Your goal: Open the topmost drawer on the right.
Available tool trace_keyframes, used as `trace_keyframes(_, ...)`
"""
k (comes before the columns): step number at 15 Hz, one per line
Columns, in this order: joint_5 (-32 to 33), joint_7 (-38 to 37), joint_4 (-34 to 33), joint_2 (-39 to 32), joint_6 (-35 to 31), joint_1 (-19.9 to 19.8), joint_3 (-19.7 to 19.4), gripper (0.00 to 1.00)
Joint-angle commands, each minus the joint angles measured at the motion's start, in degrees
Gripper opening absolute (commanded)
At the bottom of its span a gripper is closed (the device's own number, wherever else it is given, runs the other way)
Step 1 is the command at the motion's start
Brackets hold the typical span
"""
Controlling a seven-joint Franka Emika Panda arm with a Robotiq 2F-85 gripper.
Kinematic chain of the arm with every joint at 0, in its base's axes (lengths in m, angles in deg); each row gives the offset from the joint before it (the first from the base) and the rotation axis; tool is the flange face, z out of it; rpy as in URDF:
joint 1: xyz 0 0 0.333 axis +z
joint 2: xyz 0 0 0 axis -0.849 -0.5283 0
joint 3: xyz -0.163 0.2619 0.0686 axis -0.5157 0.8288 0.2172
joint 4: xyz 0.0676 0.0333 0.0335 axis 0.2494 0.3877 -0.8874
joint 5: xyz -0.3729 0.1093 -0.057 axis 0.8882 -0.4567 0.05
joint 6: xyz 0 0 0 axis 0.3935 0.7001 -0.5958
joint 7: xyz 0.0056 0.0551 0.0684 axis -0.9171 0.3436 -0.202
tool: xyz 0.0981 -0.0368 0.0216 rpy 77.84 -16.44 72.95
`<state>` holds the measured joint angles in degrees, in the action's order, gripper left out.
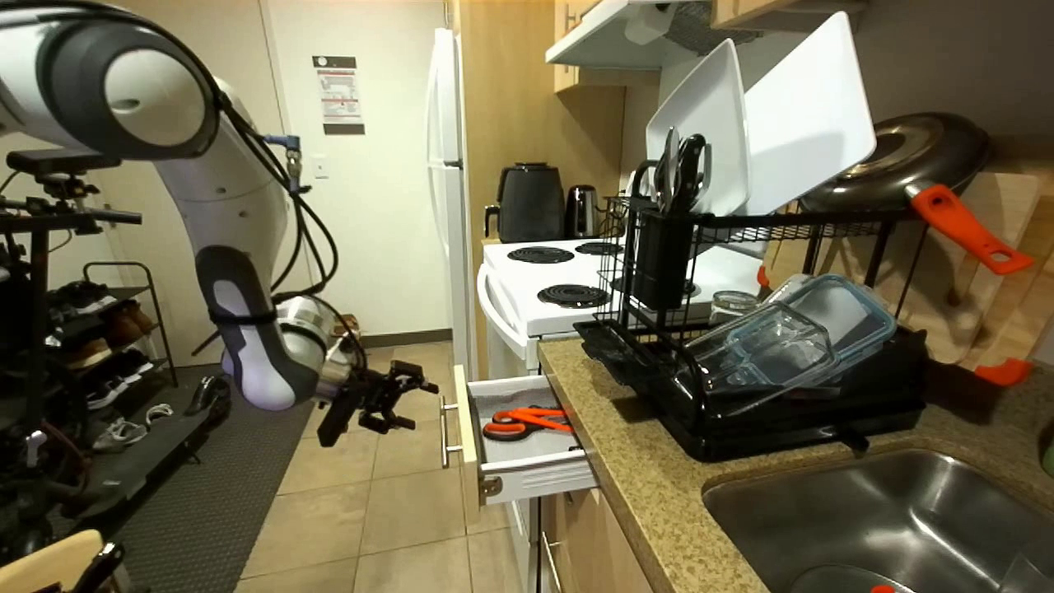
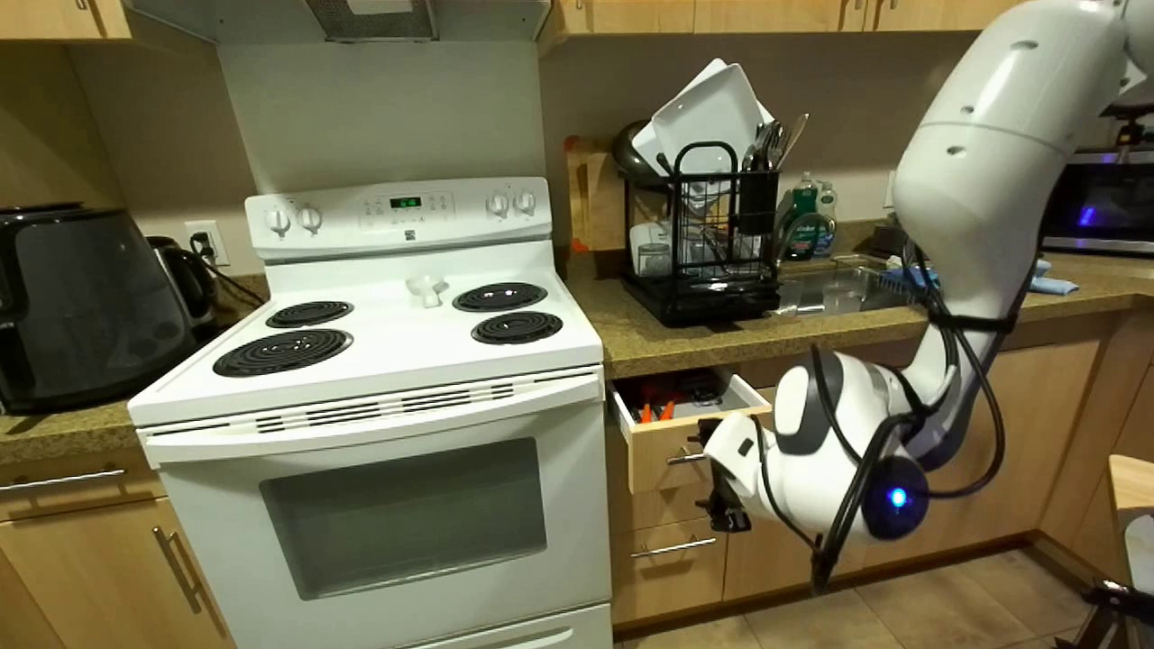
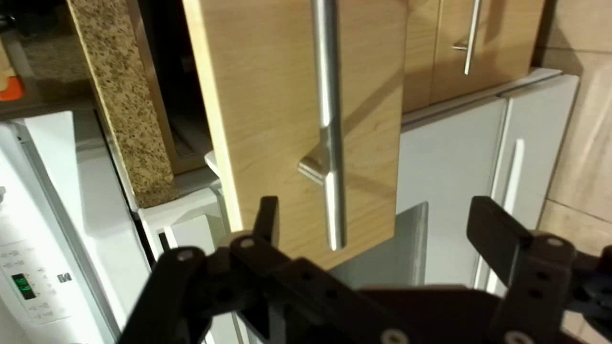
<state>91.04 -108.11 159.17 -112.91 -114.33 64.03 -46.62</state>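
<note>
The top drawer point(image 1: 537, 481) under the counter is pulled out, with its light wood front facing my gripper. It is also open in an exterior view point(image 2: 651, 461). Orange-handled scissors point(image 1: 509, 423) lie inside it. Its metal bar handle point(image 1: 445, 432) shows in both exterior views point(image 2: 687, 459). In the wrist view the handle point(image 3: 329, 143) crosses the drawer front point(image 3: 267, 95) and its end lies between the two fingers. My gripper point(image 1: 422, 405) is open and empty, a short gap in front of the handle, not touching it. In the wrist view the fingers point(image 3: 375, 215) are wide apart.
A white stove point(image 2: 388, 451) stands beside the drawer. The granite counter point(image 1: 613, 445) above bears a black dish rack point(image 1: 700, 412) with dishes, and a sink point(image 1: 889, 502). More drawers with a handle point(image 2: 672, 546) lie below. A shoe rack point(image 1: 156, 329) stands behind the arm.
</note>
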Motion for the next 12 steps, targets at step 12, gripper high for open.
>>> trace_keyframes(12,-62.8,50.8,-2.7,13.6,-18.8,-26.7,15.3,1.00)
